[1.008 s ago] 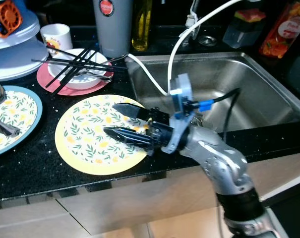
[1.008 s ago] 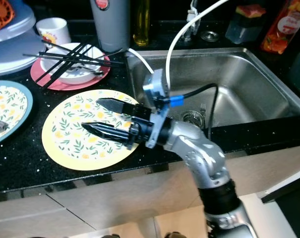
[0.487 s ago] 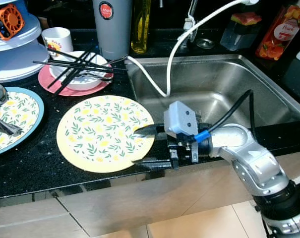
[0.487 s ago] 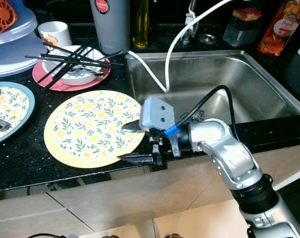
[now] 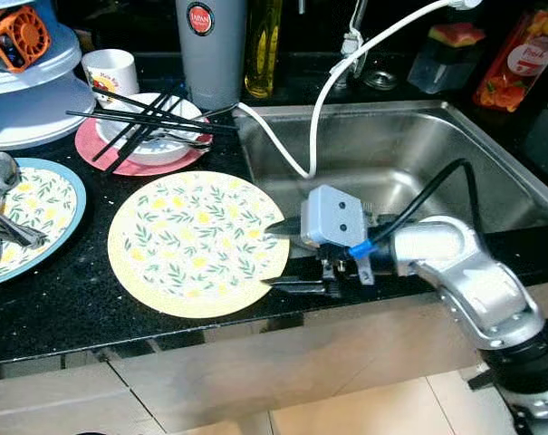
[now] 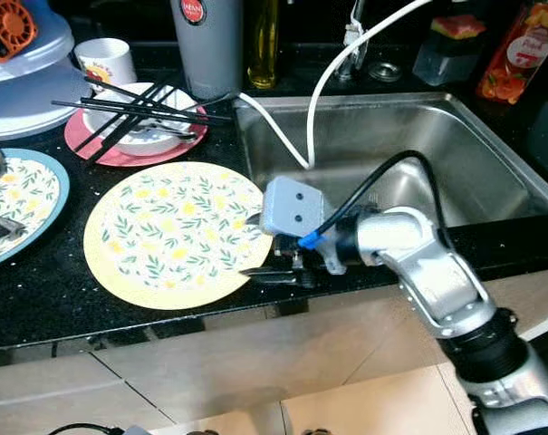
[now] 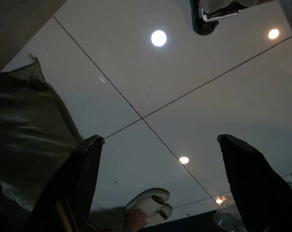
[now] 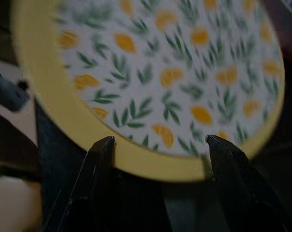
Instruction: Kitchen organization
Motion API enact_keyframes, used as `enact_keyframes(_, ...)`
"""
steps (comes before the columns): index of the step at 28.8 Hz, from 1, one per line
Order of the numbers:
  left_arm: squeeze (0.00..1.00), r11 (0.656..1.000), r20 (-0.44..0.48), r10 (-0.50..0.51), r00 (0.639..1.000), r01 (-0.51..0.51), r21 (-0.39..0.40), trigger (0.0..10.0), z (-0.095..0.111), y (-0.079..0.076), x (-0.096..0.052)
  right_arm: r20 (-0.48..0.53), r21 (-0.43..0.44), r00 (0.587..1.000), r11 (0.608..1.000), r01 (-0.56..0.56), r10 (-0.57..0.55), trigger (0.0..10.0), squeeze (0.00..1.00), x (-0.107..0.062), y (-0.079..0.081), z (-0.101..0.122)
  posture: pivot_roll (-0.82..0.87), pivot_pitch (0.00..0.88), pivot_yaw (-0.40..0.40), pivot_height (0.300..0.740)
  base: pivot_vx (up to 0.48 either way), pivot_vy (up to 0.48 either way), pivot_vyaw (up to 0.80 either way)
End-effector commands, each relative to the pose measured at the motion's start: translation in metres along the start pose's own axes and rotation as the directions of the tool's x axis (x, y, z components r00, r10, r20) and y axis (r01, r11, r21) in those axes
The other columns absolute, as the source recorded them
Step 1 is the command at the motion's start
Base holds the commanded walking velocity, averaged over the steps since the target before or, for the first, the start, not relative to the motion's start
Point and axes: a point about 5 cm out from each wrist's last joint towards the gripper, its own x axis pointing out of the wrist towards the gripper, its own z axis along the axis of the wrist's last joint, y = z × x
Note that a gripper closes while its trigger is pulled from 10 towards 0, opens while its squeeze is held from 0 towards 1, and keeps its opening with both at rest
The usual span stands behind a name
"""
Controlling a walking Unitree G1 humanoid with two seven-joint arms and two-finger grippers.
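Where the black speckled countertop point(image 5: 65, 299) meets the steel sink point(image 5: 491, 154), we find the yellow floral plate point(image 5: 197, 240) lying flat near the counter's front edge. We see the right gripper point(image 5: 285, 256) at the plate's sink-side rim, fingers spread apart, holding nothing. We note the left gripper point(image 7: 160, 188) hanging spread over pale floor tiles point(image 7: 194, 96).

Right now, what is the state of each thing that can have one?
Right tool: open, at yellow plate's rim.
Yellow plate: flat, empty, on counter.
Sink: no dishes inside.
Chopsticks: lying across white bowl.
Blue plate: holds cutlery.
Left tool: open, idle.
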Motion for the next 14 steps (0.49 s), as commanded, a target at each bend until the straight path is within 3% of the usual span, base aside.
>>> enact_keyframes(1, 0.0, 1.0, -0.01, -0.016, 1.0, 0.016, 0.007, 10.0, -0.0033, -0.0057, 0.0008, -0.083, -0.019, 0.996, 0.999, -0.036, 0.035, 10.0, 0.0, 0.0024, 0.0031, -0.011, 0.09, 0.069, -0.074, 0.74, 0.0, 0.0, 0.0)
enact_keyframes(14, 0.0, 1.0, -0.005, -0.025, 1.0, 0.025, -0.005, 10.0, -0.0021, -0.0089, 0.0011, -0.155, -0.113, 0.987, 0.992, -0.058, 0.04, 10.0, 0.0, 0.002, 0.0003, -0.0096, 0.08, 0.07, -0.092, 0.74, 0.0, 0.0, 0.0)
